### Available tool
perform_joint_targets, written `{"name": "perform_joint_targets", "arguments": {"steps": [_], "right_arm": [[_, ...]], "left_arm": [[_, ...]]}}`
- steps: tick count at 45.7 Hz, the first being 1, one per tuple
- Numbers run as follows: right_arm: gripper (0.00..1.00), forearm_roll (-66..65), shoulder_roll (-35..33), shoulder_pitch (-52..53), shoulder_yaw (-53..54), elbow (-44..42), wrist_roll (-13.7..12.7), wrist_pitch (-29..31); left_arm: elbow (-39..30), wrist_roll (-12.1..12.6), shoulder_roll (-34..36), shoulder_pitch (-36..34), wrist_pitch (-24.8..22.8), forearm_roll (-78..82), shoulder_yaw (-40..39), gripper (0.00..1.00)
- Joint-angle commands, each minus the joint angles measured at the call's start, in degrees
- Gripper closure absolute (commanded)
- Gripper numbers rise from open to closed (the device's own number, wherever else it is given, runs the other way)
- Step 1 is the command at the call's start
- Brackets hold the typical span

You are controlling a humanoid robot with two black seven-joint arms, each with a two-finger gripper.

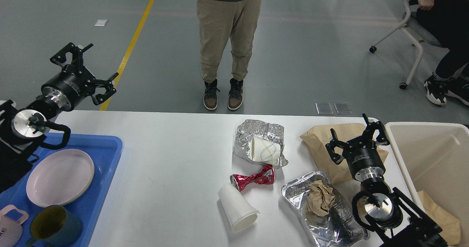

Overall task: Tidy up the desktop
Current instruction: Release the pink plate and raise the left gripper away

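Right gripper (356, 136) hangs open over the brown bag (322, 148); left gripper (85, 68) open too; lower yours squarely before pinching, clear of the bin (421, 129).

White desktop (165, 159) seen from above. Left gripper (88, 69) raised with fingers spread, above a blue tray (106, 148) holding a pink plate (60, 177). Right gripper (357, 137) open over brown paper (318, 140), near a crushed red can (253, 179) and foil tray (296, 192)

Grey floor (311, 49), yellow line (137, 34), wheeled chair (410, 38)
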Motion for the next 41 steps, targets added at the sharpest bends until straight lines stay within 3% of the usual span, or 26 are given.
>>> {"name": "perform_joint_targets", "arguments": {"steps": [1, 10, 23, 33, 41], "right_arm": [[0.00, 0.00, 0.00, 0.00, 0.00, 0.01, 0.00, 0.00], [0.00, 0.00, 0.00, 0.00, 0.00, 0.01, 0.00, 0.00], [0.00, -0.09, 0.00, 0.00, 0.00, 0.01, 0.00, 0.00], [0.00, 0.00, 0.00, 0.00, 0.00, 0.01, 0.00, 0.00], [0.00, -0.09, 0.00, 0.00, 0.00, 0.01, 0.00, 0.00]], "left_arm": [[-3.13, -5.90, -7.07, 7.30, -0.06, 1.63, -11.33, 0.04], [-20.63, -5.82, -12.34, 23.83, 0.55, 17.10, -27.42, 0.04], [-20.55, -2.39, -17.45, 28.76, -3.05, 19.48, -35.08, 0.04], [-16.33, -4.15, -20.60, 28.24, -3.67, 18.52, -36.83, 0.04], [-12.56, -3.36, -22.64, 26.75, -2.79, 17.81, -38.16, 0.04]]}}
